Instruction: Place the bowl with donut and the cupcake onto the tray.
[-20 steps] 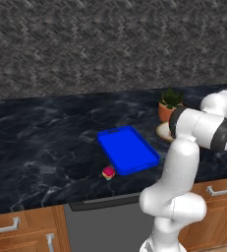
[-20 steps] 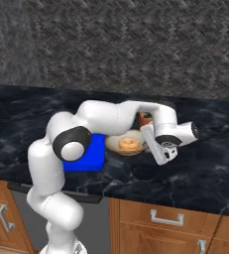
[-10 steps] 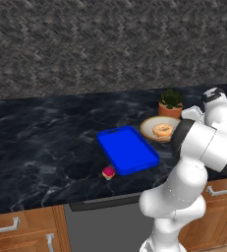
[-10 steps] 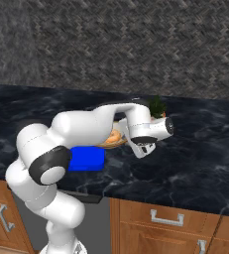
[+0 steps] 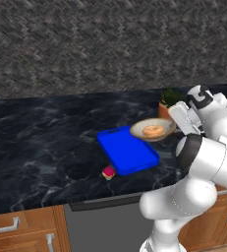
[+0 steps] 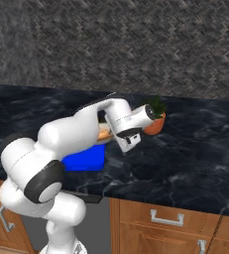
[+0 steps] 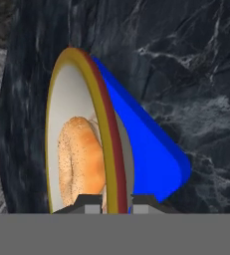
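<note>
Near the counter's (image 5: 36,147) front edge we see the cupcake (image 5: 108,173), just off the tray's (image 5: 127,151) near corner. Past it, our gripper (image 7: 113,201) pinches the bowl's (image 5: 152,129) rim, holding bowl and donut (image 5: 153,131) raised over the tray's far right corner.

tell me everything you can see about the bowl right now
The bowl is shallow, round and tan, with a pale inside and a yellow and red-brown rim in the hand view. It holds the donut. The end effector is shut on its rim, one fingertip inside and one outside. The bowl hangs roughly level above the far right corner of the blue tray, off the counter.
</note>
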